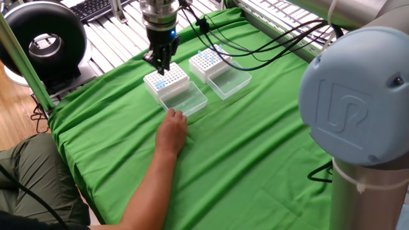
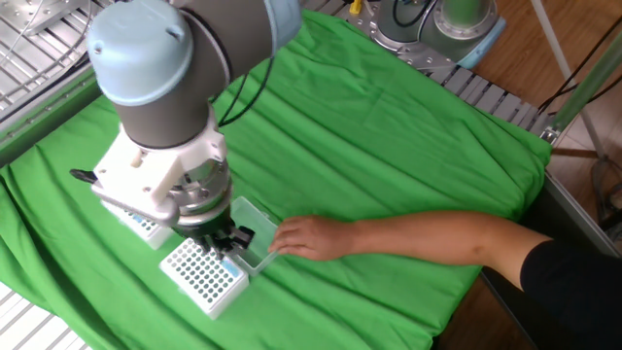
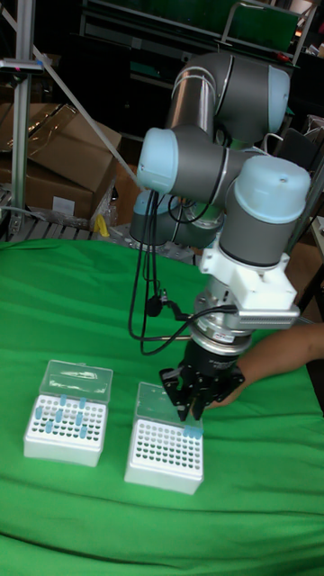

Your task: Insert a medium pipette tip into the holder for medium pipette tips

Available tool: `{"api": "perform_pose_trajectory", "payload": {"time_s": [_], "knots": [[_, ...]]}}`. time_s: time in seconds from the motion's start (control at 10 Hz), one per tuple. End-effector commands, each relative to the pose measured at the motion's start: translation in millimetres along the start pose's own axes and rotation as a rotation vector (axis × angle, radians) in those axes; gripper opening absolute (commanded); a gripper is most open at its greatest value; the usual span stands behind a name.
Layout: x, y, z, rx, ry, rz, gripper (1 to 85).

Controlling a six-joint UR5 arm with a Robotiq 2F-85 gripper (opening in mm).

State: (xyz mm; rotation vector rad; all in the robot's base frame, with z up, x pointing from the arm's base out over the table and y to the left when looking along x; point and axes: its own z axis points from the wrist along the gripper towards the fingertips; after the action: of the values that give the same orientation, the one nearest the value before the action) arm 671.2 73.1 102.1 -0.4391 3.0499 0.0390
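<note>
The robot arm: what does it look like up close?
The arm has grey tubes with pale blue joint caps; one cap bears an embossed logo. A white block sits above the black end effector, which shows a blue light. Black cables trail along it.

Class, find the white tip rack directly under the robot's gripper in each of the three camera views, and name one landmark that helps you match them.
One fixed view: rack upper centre-left, below the gripper.
The other fixed view: rack lower left, partly under the gripper.
Tall fixed view: rack lower centre, the right-hand one of two.
Shared landmark: the person's hand resting by its open lid.
</note>
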Motion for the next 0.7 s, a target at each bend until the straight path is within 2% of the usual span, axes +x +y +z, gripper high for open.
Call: {"api": "perform_pose_trajectory", "payload": {"time_s": [0.0, 0.2, 0.4, 0.6], "knots": [[3.0, -44.8, 8.1, 0.038, -0.023, -0.091, 27.0], [8.4, -76.2, 16.2, 0.037, -0.047, -0.132, 27.0], [13.9, -99.8, 13.2, 0.045, -0.035, -0.173, 27.3], [9.0, -117.1, 20.1, 0.053, -0.046, -0.227, 28.0]]}}
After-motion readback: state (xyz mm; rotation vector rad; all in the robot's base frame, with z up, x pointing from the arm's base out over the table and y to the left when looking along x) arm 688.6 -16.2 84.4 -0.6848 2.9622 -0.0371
